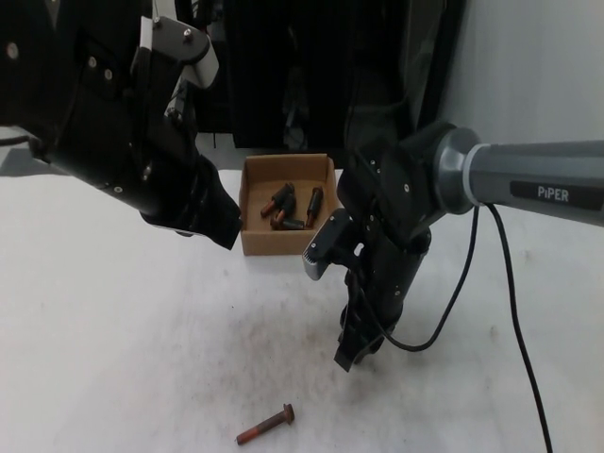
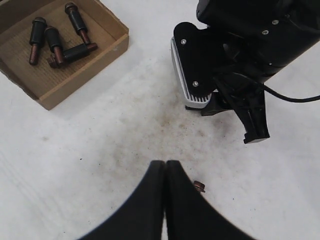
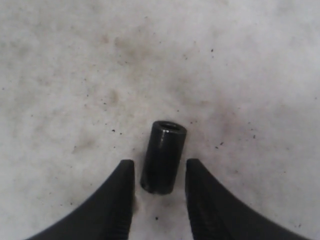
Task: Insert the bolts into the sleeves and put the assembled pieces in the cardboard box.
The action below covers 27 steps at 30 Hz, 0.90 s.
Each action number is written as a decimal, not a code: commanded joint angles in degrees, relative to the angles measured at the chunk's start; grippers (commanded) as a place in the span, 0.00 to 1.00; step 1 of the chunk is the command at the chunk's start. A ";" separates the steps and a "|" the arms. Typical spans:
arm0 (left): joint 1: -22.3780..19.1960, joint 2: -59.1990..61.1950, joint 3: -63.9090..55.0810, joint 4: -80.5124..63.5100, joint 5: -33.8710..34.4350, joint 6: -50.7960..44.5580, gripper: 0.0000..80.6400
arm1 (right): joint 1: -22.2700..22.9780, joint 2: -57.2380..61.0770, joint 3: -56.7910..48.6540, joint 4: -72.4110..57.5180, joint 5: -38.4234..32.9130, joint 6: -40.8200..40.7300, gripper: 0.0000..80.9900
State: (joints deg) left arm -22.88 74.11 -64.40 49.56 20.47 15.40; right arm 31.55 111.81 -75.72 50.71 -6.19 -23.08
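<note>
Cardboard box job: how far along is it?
Done: four black-sleeved bolts lie in the brown cardboard box. In hand: the right end effector is open astride a black cylindrical metal sleeve on the white bench, not yet gripped. Remaining: a rusty reddish bolt lies loose near the shut left end effector; it needs inserting and boxing.

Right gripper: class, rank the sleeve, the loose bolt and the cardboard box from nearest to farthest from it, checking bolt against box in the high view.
1. sleeve: lying between the right gripper's open jaws.
2. loose bolt: on the bench, on its nearer side.
3. cardboard box: farther back, holding assembled pieces.
</note>
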 commanded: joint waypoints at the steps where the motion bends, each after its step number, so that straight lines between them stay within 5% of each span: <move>1: -0.08 -0.16 -0.62 -0.04 0.24 0.04 0.00 | -0.14 0.52 0.10 0.20 -0.10 -0.62 0.41; 27: -0.08 -0.16 -0.62 -0.07 0.24 -0.86 0.00 | -0.14 1.09 0.10 -3.65 -0.10 -0.62 0.41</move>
State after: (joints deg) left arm -22.88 74.11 -64.40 49.61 20.47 15.01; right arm 31.55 112.91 -75.72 47.37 -5.96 -23.08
